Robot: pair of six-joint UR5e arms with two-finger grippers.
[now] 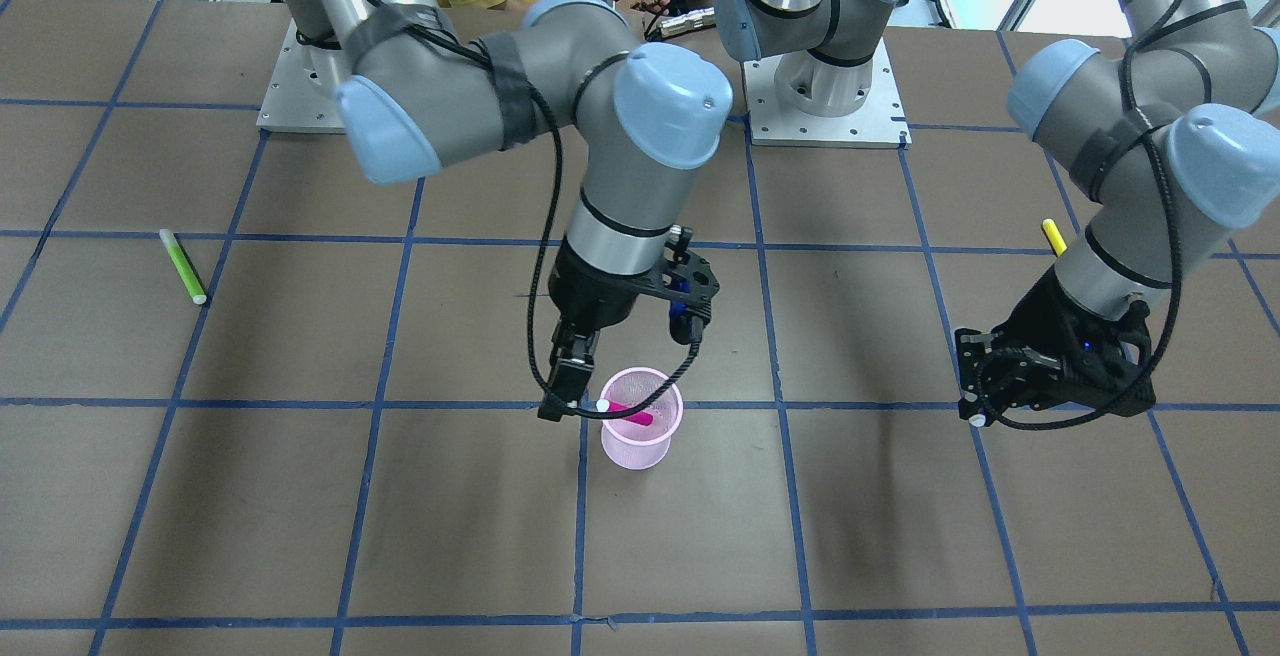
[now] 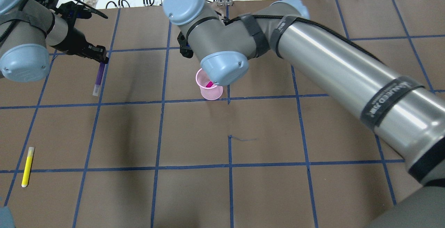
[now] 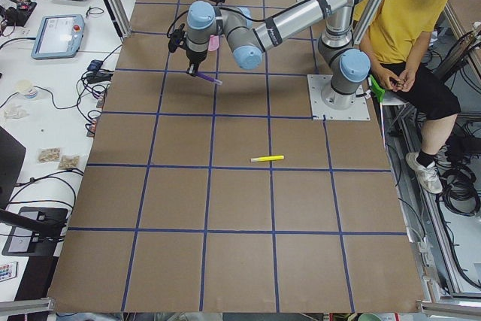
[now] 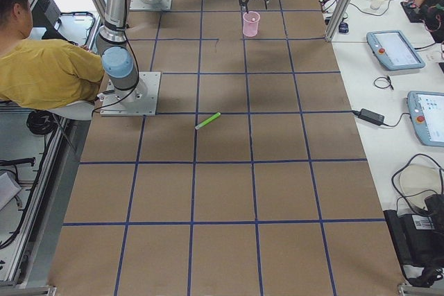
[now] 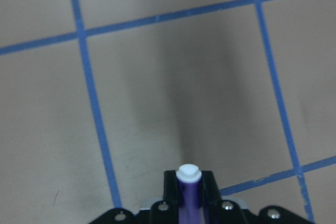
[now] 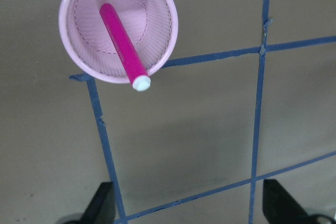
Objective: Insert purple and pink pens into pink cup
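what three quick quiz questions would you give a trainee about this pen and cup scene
1. True or false: the pink pen is already inside the pink cup.
2. Multiple choice: the purple pen is (A) lying on the table, (B) held in the left gripper, (C) standing in the cup.
3. Fill in: besides the green pen, a ____ pen lies loose on the table.

Key: 1 true, it leans on the rim; 2 B; 3 yellow pen.
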